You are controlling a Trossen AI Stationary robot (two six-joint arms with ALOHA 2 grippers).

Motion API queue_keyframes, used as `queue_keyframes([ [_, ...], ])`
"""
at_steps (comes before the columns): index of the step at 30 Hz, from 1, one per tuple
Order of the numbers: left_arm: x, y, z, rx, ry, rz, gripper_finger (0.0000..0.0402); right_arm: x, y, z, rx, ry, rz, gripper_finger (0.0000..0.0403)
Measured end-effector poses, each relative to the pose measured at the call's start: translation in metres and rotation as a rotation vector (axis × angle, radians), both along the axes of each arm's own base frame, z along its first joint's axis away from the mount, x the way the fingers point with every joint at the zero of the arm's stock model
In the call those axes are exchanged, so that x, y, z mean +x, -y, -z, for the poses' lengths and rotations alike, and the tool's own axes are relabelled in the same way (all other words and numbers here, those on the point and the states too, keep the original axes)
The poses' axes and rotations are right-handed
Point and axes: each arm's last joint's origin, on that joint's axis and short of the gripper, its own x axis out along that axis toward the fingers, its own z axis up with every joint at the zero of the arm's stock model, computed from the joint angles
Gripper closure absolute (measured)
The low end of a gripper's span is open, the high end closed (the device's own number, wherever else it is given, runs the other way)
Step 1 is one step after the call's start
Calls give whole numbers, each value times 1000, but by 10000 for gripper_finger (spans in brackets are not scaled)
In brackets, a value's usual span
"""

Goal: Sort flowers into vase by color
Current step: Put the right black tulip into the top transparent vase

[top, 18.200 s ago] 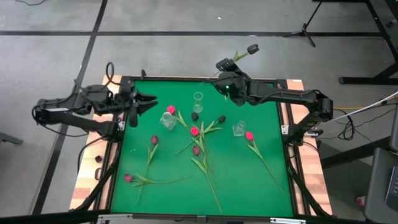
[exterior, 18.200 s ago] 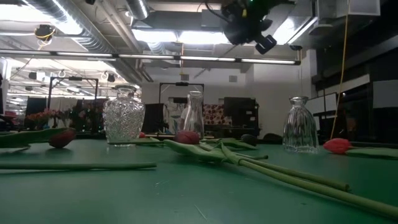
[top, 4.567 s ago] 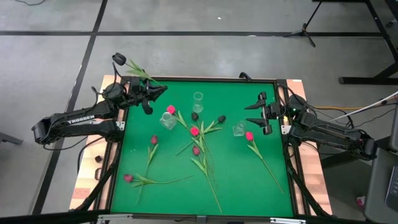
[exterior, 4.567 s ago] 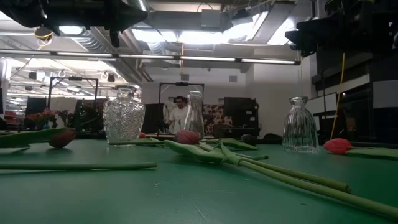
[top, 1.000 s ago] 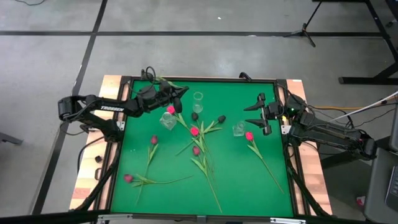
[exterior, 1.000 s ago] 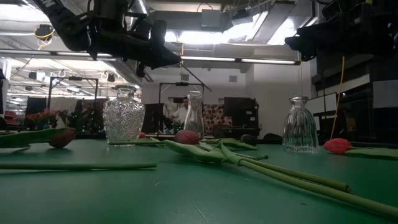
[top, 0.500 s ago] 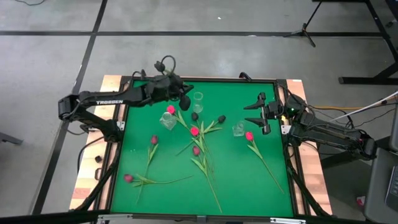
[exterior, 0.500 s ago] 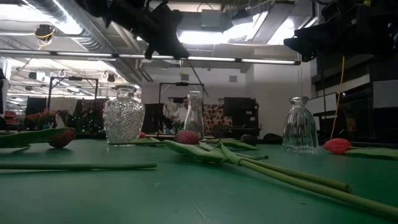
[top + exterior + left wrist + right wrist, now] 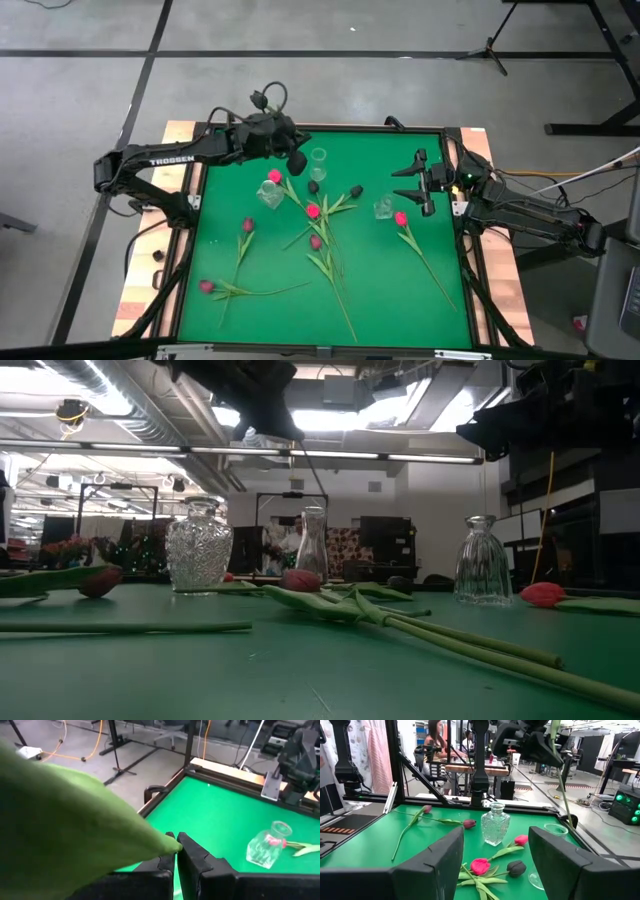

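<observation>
My left gripper (image 9: pixel 297 160) hangs high over the mat's far left part, shut on a dark-headed tulip. The tulip's head (image 9: pixel 258 98) curls up behind the wrist. Its thin stem (image 9: pixel 561 775) slants down toward the slim vase (image 9: pixel 318 157); whether its end is inside I cannot tell. A big green leaf (image 9: pixel 65 825) fills the left wrist view. Several tulips (image 9: pixel 313 210) lie flat on the green mat. My right gripper (image 9: pixel 402 184) waits open at the right edge, beside the bell-shaped vase (image 9: pixel 384 207). My left gripper pinches the dark tulip between its two shut fingers where the leaf narrows to the stem (image 9: pixel 169 844); the leaf hides the exact spot. The fingers come from the table's left, slanting a little downward. The tulip is lifted clear, its stem (image 9: pixel 310 472) hanging below the fingers.
A cut-glass vase (image 9: pixel 270 192) stands left of centre with a pink head (image 9: pixel 275 177) beside it. Two dark heads (image 9: pixel 356 190) lie near the middle, and a pink tulip (image 9: pixel 400 218) lies close to the right gripper. Free mat lies at the near right.
My left gripper has come down, now shut, and tipped from pointing steeply down to nearly level, staying over the far left of the mat. The tulip has passed to it from my right gripper, and its stem now hangs toward the slim vase.
</observation>
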Motion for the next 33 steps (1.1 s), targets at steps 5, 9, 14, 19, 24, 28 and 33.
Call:
queue_keyframes([
  [5,0,0,0,-3,-6,0,401,0,0,0,0,0,0,178],
  [9,0,0,-2,-4,-6,1,401,0,0,0,0,0,0,178],
  [14,1,3,-18,-39,-2,57,401,0,0,0,0,0,0,178],
  [19,-1,6,-27,-47,-47,66,401,0,0,0,0,0,0,178],
  [24,-5,3,-22,-70,-104,52,401,0,0,0,0,0,0,178],
  [28,-7,1,-21,-77,-120,41,401,0,0,0,0,0,0,178],
  [33,-4,-2,-17,-93,-130,53,398,0,0,0,0,0,0,178],
])
